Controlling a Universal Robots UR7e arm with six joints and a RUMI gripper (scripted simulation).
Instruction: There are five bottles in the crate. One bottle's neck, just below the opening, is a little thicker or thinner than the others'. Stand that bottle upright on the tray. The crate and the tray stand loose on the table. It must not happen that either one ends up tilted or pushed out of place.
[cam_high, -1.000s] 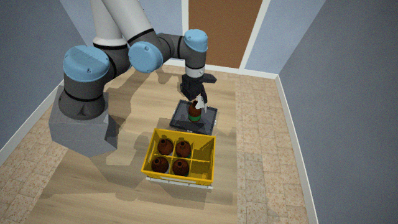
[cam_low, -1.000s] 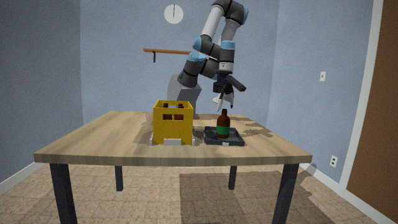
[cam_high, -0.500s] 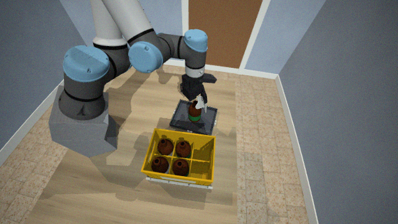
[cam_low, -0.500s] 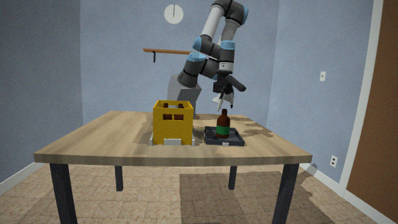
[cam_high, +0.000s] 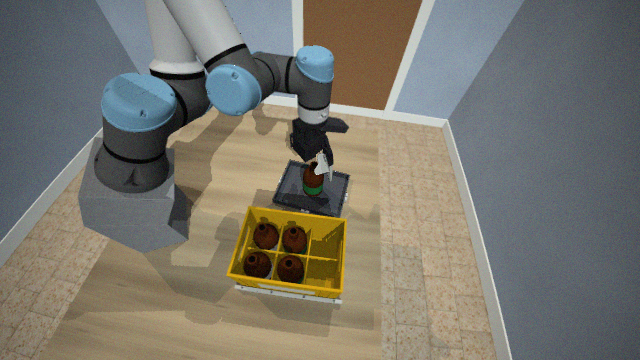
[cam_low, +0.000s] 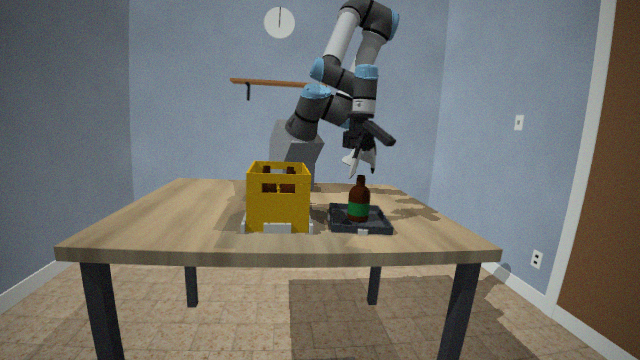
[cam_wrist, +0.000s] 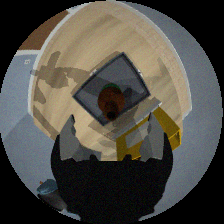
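A brown bottle (cam_high: 313, 181) with a green label stands upright on the dark grey tray (cam_high: 306, 196). It also shows in the exterior view (cam_low: 358, 200) and from above in the wrist view (cam_wrist: 111, 101). My gripper (cam_low: 358, 167) is open and empty, hanging just above the bottle's top and apart from it; it also shows in the top view (cam_high: 324, 165). The yellow crate (cam_high: 286, 254) holds several brown bottles (cam_high: 266, 236) in its left cells. Its two right cells are empty.
The crate (cam_low: 278, 202) stands left of the tray (cam_low: 360, 222) near the table's middle. The arm's grey base block (cam_high: 127, 200) sits at the table's far side. A door is on the right wall.
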